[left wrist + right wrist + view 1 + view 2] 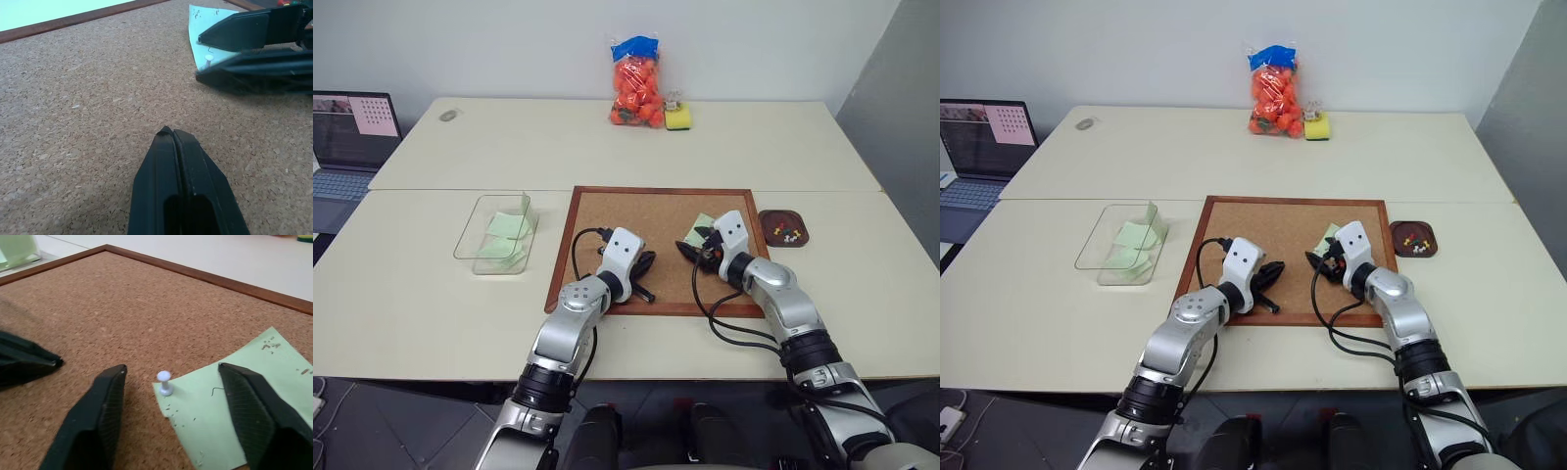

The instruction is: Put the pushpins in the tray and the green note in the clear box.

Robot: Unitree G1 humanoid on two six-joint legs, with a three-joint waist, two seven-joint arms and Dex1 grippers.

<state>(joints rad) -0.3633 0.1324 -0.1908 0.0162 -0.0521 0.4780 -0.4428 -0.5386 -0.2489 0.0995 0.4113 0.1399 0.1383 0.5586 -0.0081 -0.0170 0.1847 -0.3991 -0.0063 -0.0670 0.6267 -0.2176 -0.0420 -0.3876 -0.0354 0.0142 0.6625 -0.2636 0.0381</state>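
Pale desk bearing a wood-framed corkboard at centre, with the clear box just to its left and the tray just to its right. At the far edge stand a bag of orange balls and a yellow-green sponge; a laptop sits at far left.

We see a rough, grainy corkboard with smooth wood frame, a thin matt paper green note, and a clear glossy plastic box.

Pale green note, seemingly white pushpin, speckled brown corkboard

note on corkboard, tray right
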